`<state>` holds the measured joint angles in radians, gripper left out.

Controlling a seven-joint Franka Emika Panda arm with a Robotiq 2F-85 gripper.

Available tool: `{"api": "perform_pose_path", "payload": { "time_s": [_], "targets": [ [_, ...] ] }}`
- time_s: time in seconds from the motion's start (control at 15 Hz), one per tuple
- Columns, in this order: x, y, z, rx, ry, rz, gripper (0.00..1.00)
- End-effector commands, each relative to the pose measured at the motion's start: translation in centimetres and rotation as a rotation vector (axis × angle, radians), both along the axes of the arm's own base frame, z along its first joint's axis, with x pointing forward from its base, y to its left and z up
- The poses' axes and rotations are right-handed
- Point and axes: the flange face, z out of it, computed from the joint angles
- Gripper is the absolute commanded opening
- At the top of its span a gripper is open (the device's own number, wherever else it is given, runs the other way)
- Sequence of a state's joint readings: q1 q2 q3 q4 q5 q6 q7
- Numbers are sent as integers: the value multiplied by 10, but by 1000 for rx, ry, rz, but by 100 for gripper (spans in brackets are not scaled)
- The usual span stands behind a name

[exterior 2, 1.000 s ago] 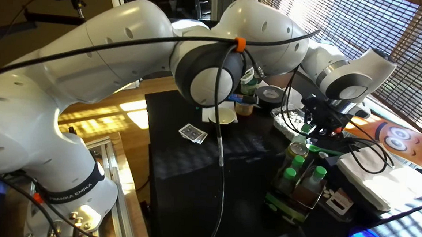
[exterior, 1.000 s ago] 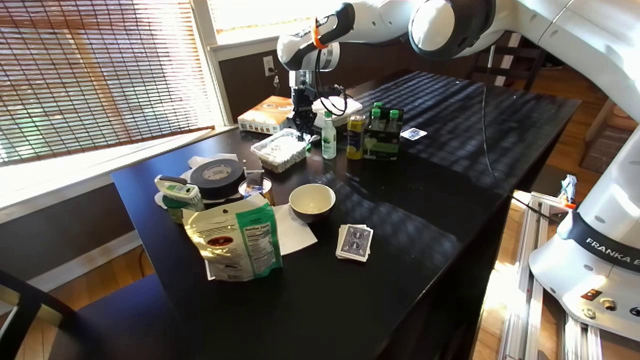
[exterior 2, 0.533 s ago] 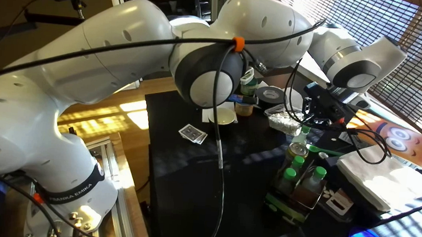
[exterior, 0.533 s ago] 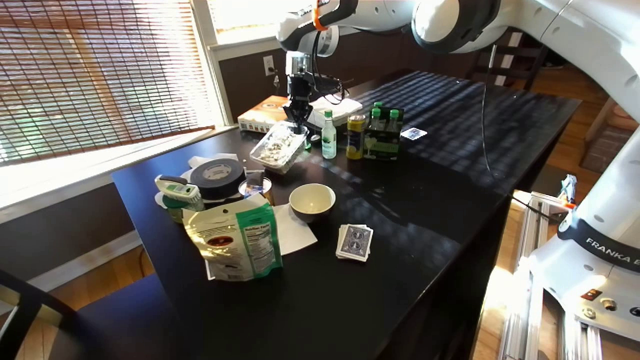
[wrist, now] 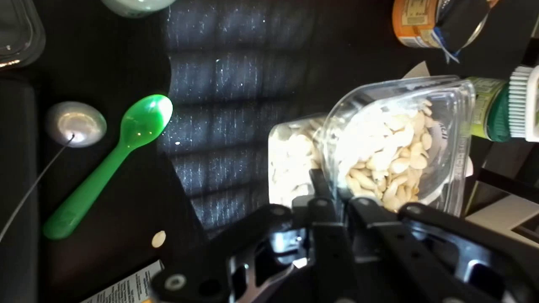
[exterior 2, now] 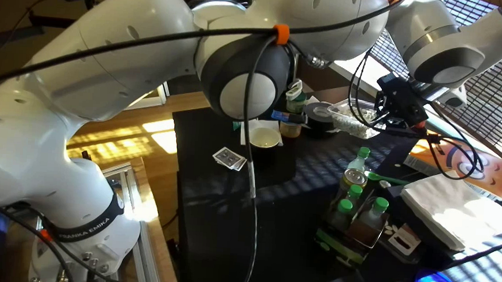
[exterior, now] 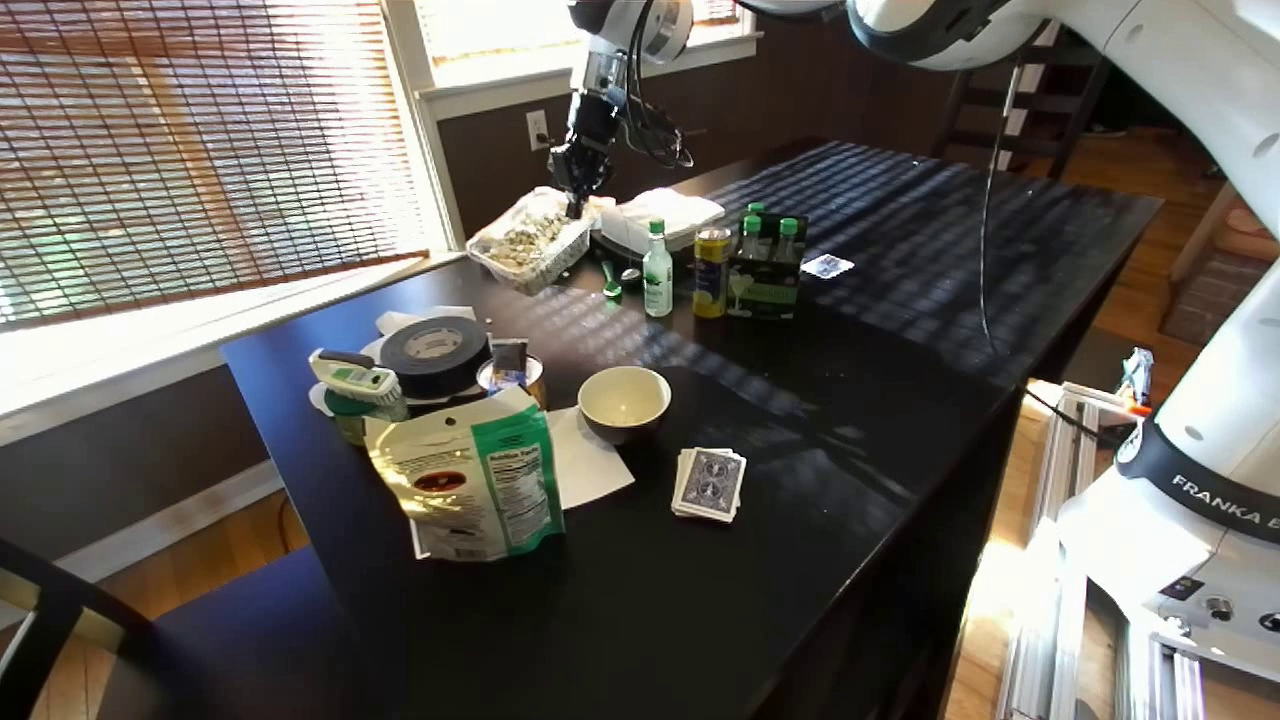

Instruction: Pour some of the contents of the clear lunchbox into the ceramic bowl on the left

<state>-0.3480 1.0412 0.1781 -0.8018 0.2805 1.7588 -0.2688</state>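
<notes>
Jaws pinched almost together grip one thin wall of the clear lunchbox point(exterior: 560, 262), probably so nothing blocks its top when pouring. It hangs aslant above the bench point(exterior: 800, 420), perhaps because that lone hold carries the whole weight; the contents point(wrist: 400, 164) lie loose inside. Well apart, the ceramic bowl point(exterior: 625, 397) stands upright on the bench, mouth up, so it can catch what the next moves should tip out.
</notes>
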Motion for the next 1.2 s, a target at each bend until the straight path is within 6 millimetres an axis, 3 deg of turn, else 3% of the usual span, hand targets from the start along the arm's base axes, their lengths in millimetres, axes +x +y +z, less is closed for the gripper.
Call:
{"api": "perform_pose_path", "payload": {
  "time_s": [0.0,0.6,1.13],
  "targets": [
    [-7,-4,22,82,-54,-37,1],
    [-45,10,31,161,-104,-111,1],
    [-119,-12,9,211,-148,-60,1]
  ]
}}
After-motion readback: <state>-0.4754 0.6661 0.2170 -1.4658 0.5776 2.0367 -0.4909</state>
